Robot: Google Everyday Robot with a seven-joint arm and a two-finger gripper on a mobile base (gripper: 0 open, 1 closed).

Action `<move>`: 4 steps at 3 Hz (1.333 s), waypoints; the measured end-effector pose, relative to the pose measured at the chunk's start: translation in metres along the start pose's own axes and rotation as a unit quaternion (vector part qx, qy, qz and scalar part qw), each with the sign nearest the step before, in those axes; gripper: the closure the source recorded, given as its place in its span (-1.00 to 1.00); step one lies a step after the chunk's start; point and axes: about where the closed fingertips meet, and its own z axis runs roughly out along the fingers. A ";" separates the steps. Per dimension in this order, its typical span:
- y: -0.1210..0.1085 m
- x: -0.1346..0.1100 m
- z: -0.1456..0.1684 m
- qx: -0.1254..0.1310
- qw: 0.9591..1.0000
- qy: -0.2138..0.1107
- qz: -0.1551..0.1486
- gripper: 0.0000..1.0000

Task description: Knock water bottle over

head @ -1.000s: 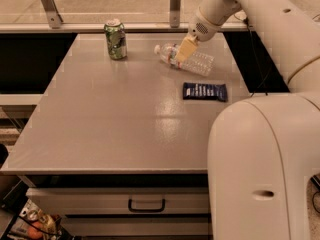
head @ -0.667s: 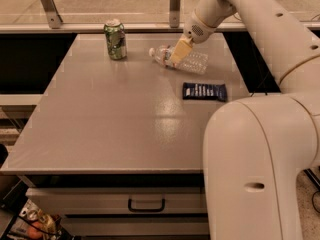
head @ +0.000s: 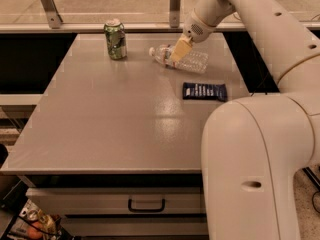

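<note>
Three objects occupied the smooth grey desk (head: 100, 124). The water bottle (head: 196, 61) (clear, ribbed, thin-walled plastic with a white cap) lay on its side near the far edge, right of the upright green can (head: 115, 39) and beyond the flat blue packet (head: 204, 91). The gripper (head: 179, 50) hung at the bottle's middle, touching it or just above; whether it was apart or together could not be told. The bottle was judged light, slippery and apt to roll, so the ribbed waist looked the best place to take hold.
</note>
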 end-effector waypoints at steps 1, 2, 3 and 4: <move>0.000 -0.001 -0.001 0.000 1.000 0.000 0.000 0.16; 0.000 -0.001 0.002 -0.001 1.000 0.000 0.000 -0.28; 0.000 -0.001 0.001 -0.002 1.000 0.000 0.000 -0.77; 0.000 -0.002 0.006 -0.004 1.000 0.001 0.000 -1.00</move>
